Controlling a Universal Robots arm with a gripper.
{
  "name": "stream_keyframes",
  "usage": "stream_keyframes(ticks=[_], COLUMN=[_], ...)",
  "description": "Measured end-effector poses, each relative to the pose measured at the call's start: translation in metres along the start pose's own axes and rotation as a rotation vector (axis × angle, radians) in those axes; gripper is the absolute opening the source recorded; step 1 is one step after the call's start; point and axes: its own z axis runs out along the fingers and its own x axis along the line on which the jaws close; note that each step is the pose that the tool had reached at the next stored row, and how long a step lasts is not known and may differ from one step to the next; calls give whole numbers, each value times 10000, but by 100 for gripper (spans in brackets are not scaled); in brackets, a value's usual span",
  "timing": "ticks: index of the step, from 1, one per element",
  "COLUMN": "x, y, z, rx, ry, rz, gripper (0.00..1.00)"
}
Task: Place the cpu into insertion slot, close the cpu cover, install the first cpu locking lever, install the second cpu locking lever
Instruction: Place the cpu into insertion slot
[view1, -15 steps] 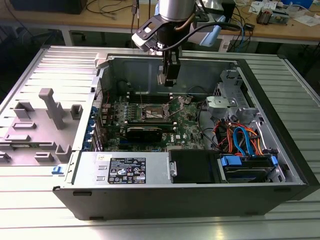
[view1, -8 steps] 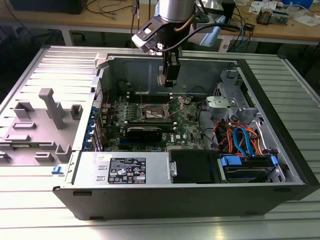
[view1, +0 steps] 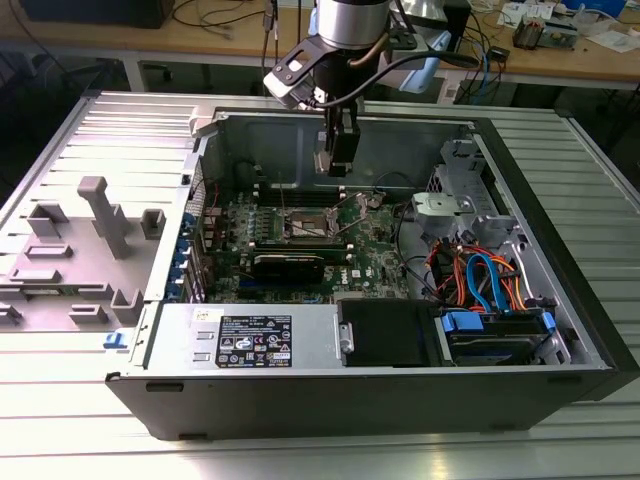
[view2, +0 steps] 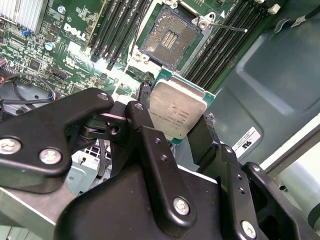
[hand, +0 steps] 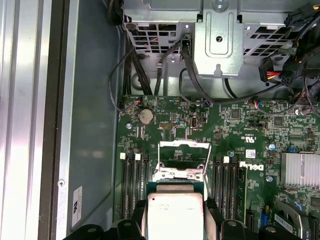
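The gripper (view2: 176, 107) is closed on the chip (view2: 176, 111), gripped by 2 opposite edges and held above the green board (view2: 75, 30); the socket (view2: 170, 37) is seen bare below; the cover (hand: 180, 174) is raised open.

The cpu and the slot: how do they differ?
The cpu has a plain silvery top; the slot is a dark pin field. The cpu hangs above the board, held in the gripper's jaws; the slot sits fixed on the board, empty. Both are square.
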Motion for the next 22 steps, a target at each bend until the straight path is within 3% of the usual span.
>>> stream_keyframes(ticks=[11,16,22], x=[0,-2,-2], y=[0,-1,-1], z=[9,78,87], rx=[-2,-3,-3], ry=[2,0,0], rz=[21,99,103], gripper=[55,55,55])
